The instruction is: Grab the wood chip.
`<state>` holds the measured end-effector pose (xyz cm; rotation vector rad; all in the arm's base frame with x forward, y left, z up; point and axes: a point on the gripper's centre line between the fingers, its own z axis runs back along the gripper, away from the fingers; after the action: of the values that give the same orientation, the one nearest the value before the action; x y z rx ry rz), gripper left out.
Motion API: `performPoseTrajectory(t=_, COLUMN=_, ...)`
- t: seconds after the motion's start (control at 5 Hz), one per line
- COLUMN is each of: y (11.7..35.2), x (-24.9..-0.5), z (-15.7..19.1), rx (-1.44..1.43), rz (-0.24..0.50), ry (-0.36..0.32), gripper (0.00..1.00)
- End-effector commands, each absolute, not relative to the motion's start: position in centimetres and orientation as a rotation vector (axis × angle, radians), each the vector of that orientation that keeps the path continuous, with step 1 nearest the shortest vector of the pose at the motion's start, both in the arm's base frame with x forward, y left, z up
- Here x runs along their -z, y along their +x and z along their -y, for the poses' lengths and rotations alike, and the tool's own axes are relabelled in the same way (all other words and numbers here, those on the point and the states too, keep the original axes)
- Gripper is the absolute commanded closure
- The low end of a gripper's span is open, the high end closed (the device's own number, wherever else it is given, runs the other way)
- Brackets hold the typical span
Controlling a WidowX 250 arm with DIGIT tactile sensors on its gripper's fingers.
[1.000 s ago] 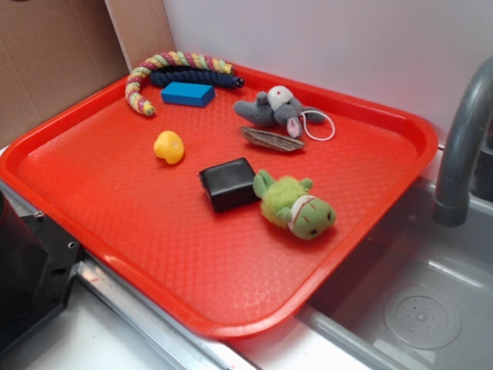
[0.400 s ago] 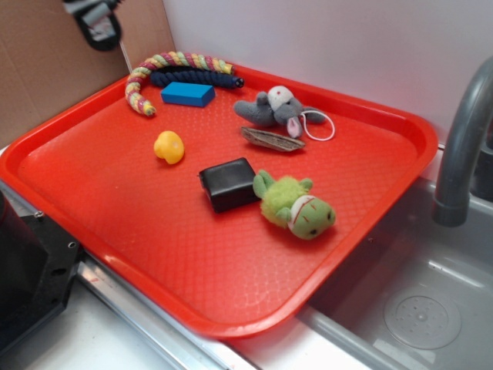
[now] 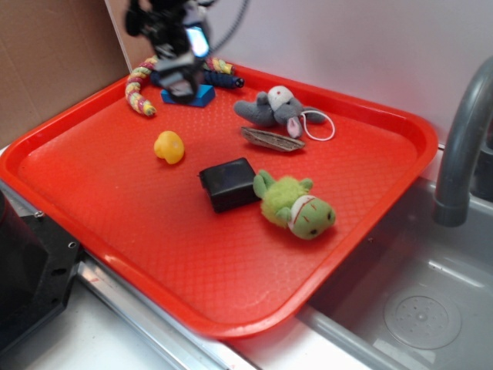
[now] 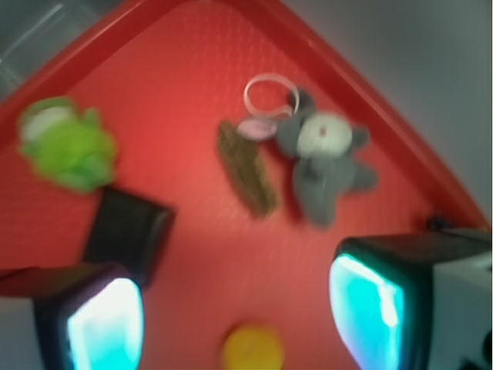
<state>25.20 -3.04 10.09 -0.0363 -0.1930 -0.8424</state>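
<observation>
Currently: my black pincer (image 3: 181, 73), jaws apart and empty, hangs over the red plastic tray's (image 3: 139, 254) far corner. The thin brown-grey wood chip (image 3: 271, 139) lies flat beside the grey plush mouse (image 3: 276, 109). I should straddle its narrow width, clear of that mouse.

Tray (image 3: 92, 185): red, sitting beside a sink.
Lying on it: wood chip (image 3: 271, 139), grey mouse (image 3: 273, 109), black block (image 3: 229, 183), green plush (image 3: 296, 206), yellow ball (image 3: 169, 146), blue block (image 3: 202, 97), rope (image 3: 139, 85).
</observation>
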Motion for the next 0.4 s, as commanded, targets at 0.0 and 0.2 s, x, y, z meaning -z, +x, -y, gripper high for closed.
performPoseTrajectory(t=0.0, y=27.6, x=-5.7, z=5.5, rx=0.930, rz=0.165, ry=0.027, gripper=0.00)
performPoseTrajectory(t=0.2, y=28.0, x=-3.9, z=6.0, rx=0.943, rz=0.140, ry=0.038, gripper=0.00)
